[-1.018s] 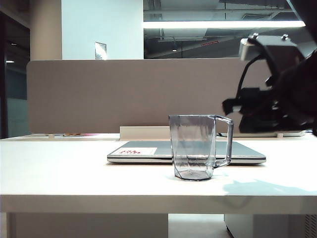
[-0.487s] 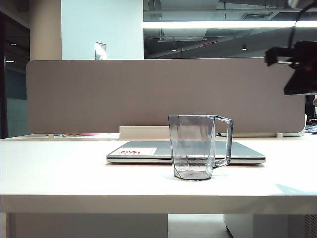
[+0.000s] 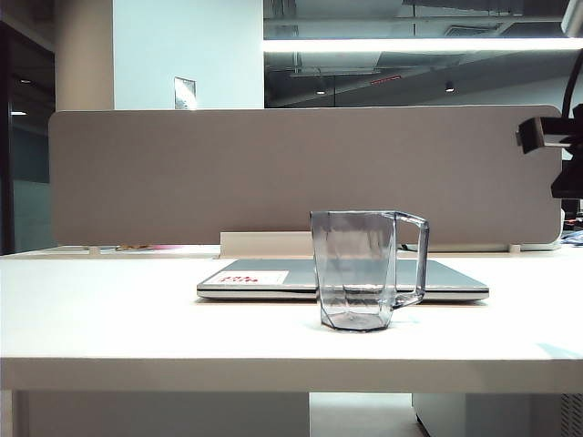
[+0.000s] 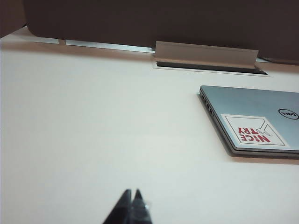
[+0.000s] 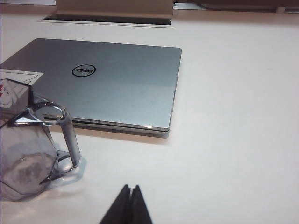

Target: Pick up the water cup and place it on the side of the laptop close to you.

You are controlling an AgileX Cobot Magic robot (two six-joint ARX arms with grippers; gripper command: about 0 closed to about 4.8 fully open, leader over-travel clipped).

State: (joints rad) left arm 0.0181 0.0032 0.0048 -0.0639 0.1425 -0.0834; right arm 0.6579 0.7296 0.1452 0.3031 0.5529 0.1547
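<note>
A: Water cup [image 3: 357,270]?
B: Upright on the white table [image 3: 137,319], just in front of the closed Dell laptop [image 3: 273,278], handle toward the exterior view's right. Nothing holds it.
A: Right gripper [image 5: 129,191]?
B: Fingertips pressed together, empty, above bare table near the cup's handle [image 5: 65,135]. In the exterior view, only a dark piece of that arm [image 3: 556,146] shows high at the right edge.
A: Left gripper [image 4: 131,196]?
B: Tips together, empty, well apart from the laptop's sticker [image 4: 252,130].
</note>
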